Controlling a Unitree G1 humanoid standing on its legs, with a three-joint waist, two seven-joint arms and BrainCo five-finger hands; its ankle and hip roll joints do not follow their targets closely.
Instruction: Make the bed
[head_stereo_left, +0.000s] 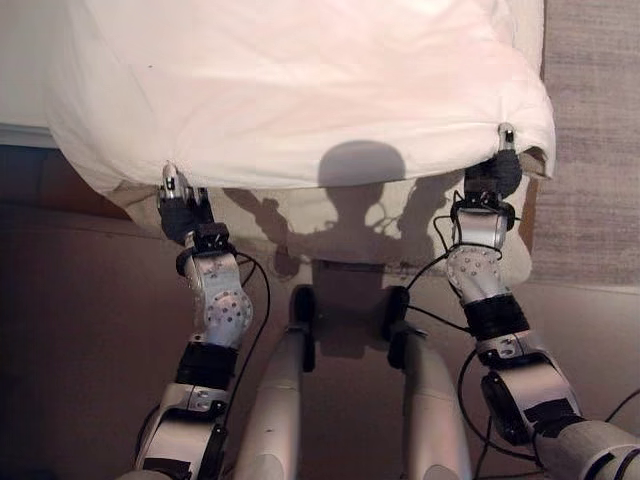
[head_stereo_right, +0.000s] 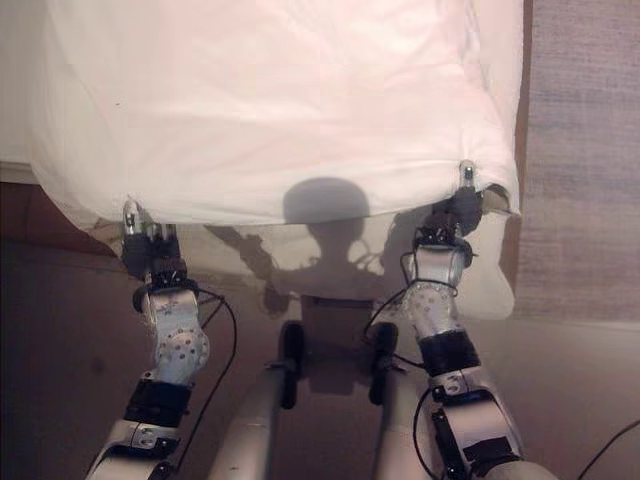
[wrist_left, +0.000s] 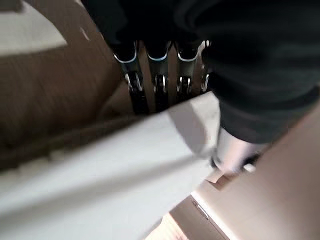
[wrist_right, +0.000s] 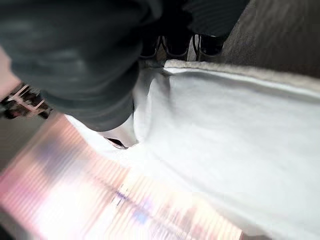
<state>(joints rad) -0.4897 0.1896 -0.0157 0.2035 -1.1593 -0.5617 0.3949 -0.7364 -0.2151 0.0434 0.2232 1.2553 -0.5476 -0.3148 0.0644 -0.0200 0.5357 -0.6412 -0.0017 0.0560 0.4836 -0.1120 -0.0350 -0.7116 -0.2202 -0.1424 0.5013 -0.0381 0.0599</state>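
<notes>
Hands: left hand (head_stereo_left: 183, 208) at 10 o'clock and right hand (head_stereo_left: 493, 176) at 2 o'clock are at the duvet (head_stereo_left: 300, 90) edge; best pull evenly, keeping its edge level over the bed (head_stereo_left: 380, 225).

A brown floor (head_stereo_left: 80, 330) lies in shade, with a grey woven rug (head_stereo_left: 595, 130) (ribbed texture) alongside.

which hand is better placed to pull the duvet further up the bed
Neither alone: left hand and right hand are each at a near corner of the white duvet, so both should pull together.
</notes>
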